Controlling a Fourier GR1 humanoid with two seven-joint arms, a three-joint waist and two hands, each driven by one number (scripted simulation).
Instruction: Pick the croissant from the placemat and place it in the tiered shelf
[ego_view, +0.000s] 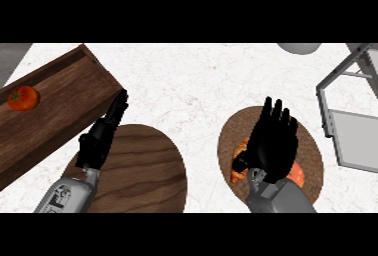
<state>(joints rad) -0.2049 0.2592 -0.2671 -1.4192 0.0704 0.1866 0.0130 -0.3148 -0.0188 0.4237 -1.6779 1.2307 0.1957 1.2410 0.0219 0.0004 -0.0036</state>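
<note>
Right hand covers orange-brown croissant.

White marbled counter with a few things sitting right on it: long wooden tray angled across the left, dark oval wood board at the bottom, brown oval placemat right of centre, grey tiered shelf at the right edge

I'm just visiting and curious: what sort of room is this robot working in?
Most likely a kitchen counter: a pale marble-like countertop, a croissant on a round placemat under the right hand, a tomato in a wooden tray, and a metal tiered shelf at the right.
</note>
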